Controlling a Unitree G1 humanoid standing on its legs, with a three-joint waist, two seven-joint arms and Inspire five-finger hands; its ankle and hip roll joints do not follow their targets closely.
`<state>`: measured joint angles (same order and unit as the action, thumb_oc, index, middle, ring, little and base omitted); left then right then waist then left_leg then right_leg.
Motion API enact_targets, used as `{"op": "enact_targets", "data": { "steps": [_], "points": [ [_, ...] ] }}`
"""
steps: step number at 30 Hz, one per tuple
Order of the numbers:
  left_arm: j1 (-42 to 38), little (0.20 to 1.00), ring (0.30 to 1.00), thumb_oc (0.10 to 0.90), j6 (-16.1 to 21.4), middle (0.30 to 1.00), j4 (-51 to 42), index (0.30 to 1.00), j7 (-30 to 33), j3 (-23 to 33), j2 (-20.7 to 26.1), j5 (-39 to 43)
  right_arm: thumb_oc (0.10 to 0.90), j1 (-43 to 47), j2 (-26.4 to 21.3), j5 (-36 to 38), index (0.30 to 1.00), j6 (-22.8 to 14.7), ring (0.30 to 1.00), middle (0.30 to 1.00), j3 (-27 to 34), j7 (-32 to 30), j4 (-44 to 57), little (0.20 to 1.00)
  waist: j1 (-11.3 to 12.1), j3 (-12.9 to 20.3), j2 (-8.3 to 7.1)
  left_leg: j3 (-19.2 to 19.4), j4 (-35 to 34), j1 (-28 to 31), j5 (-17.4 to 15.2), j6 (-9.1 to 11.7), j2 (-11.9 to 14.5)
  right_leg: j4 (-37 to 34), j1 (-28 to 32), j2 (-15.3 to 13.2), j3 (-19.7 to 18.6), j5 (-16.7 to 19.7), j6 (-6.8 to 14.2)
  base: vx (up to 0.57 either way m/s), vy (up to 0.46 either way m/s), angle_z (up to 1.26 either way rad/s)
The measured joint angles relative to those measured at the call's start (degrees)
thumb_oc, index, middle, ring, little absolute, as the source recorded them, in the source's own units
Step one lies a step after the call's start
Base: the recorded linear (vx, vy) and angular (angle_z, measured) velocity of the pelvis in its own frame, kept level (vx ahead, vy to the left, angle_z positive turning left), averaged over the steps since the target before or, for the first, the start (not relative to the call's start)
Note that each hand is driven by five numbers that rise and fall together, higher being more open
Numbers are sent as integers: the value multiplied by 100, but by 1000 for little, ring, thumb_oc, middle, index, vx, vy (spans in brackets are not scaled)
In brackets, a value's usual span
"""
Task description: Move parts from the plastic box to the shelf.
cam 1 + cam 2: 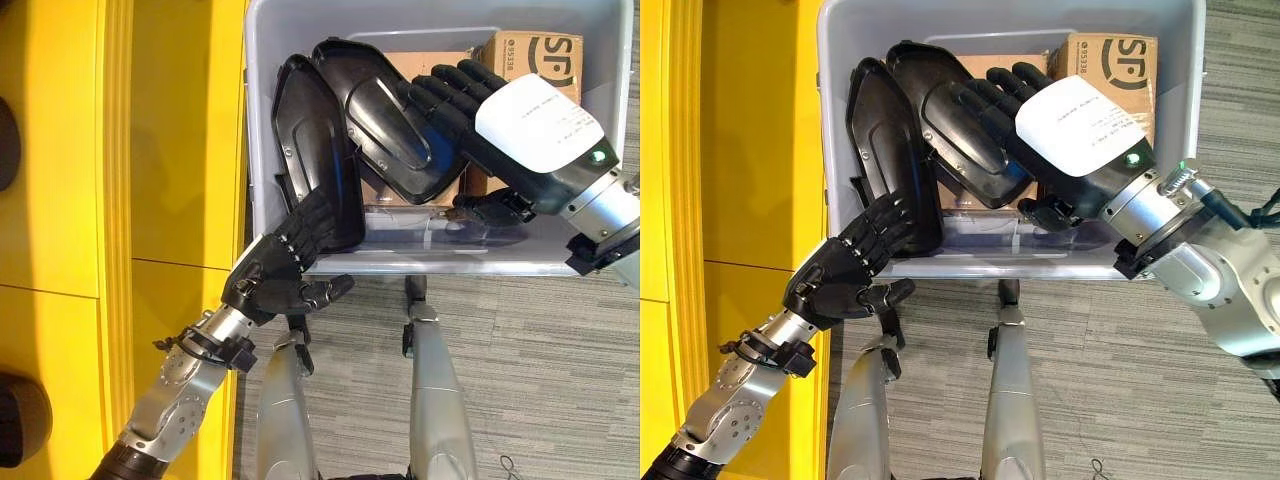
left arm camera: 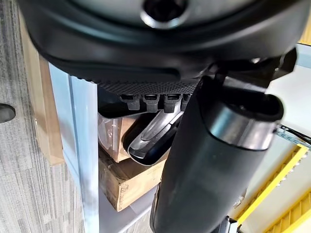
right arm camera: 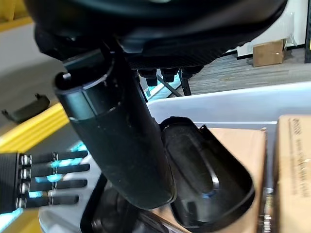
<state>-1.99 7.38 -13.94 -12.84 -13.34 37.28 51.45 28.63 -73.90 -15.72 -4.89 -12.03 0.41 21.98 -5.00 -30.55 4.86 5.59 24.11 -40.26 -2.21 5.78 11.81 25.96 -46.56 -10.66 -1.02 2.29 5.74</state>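
Two black moulded shell parts lean in the grey plastic box point(image 1: 450, 265). The left part point(image 1: 310, 140) stands along the box's left wall, and the right part point(image 1: 375, 110) overlaps it, resting on cardboard. My left hand point(image 1: 270, 275) is at the box's near left corner, open, with its straight fingers against the left part's near end and its thumb point(image 2: 214, 160) sticking out along the rim. My right hand point(image 1: 520, 150) reaches in from the right, open, with straight fingers above the right part point(image 3: 204, 170) and the thumb point(image 3: 121, 145) held off it.
A yellow shelf point(image 1: 170, 150) runs down the left side, close to the box's left wall. Two cardboard boxes point(image 1: 545, 50) lie in the plastic box behind and under the parts. Grey carpet point(image 1: 520, 380) lies in front of the box.
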Motion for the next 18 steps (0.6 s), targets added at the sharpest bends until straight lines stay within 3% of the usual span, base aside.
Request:
{"op": "enact_targets", "data": {
  "steps": [7, 18],
  "points": [
    [-167, 1000, 1000, 900, -3, 1000, 28, 1000, 0, -1, 0, -1, 900, 297, 413, -224, 1000, 152, 1000, 1000, -371, -46, -461, 1000, 103, 2, 4, -12, -23, -111, 31, 7, -44, 34, -124, -44, 3, -7, 4, -6, 4, 2],
    [-227, 1000, 1000, 900, 0, 1000, 52, 1000, -4, -5, 1, 0, 900, 527, 447, -864, 1000, 136, 1000, 1000, -780, -221, -1174, 1000, 208, 5, 21, 4, -68, -373, 111, 5, -93, 145, -476, -94, -22, -8, 4, -4, 0, 1]
  ]
}}
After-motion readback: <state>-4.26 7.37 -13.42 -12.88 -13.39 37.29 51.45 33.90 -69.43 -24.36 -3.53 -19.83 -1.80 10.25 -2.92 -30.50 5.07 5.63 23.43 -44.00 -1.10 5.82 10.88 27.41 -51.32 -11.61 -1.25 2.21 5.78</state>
